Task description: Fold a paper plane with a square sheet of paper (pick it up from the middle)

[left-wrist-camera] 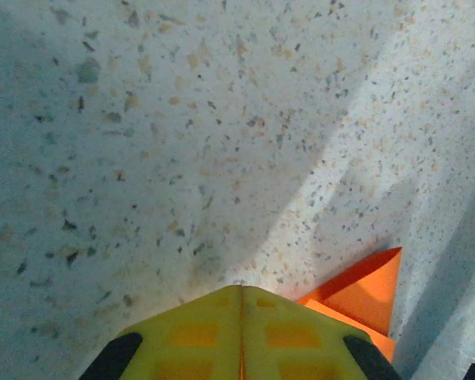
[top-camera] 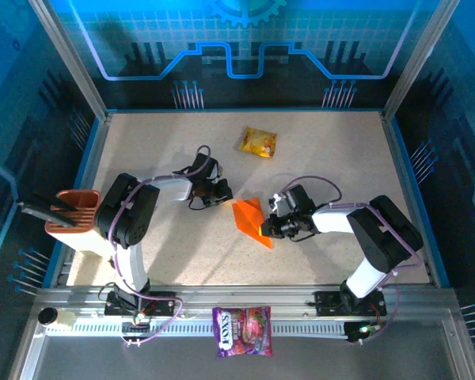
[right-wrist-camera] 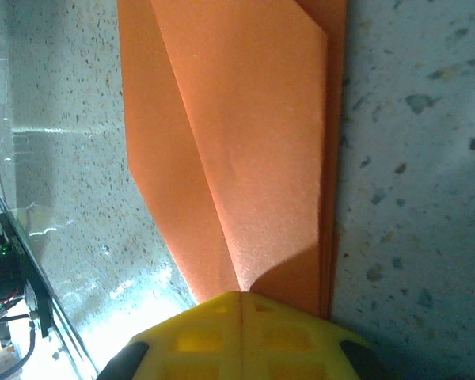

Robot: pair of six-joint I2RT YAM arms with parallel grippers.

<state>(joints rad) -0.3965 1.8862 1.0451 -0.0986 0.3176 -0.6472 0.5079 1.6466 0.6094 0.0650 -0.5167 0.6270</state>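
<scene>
Left fingers (left-wrist-camera: 191, 339) closed pad to pad with nothing between them, tip over bare table (top-camera: 166, 261). A corner of the paper (top-camera: 249, 220) lies just beside them. Right fingers (right-wrist-camera: 196, 342) also closed, tip set on the paper's narrow end. Cannot tell whether a layer is pinched or only pressed.

Location: paper flat on the table, on the near side of the packet (top-camera: 257, 142) and well apart from it. Partly folded, with overlapping flaps and one long crease.

Risks (judgement):
- If the right fingers lift or drag, the flaps may spring open and the crease goes soft.
- The left fingers are off the sheet. A push at the corner would slide or turn the paper rather than fold it, as thin paper grips a smooth table poorly.
- Closed jaws scraping at an edge could crumple it.

Orientation: long axis diagonal. The wide end is the one closer to the packet, and the taper runs away from it toward the right fingers. Likely nose is the tapered end, but the folds are too unfinished to be sure.
</scene>
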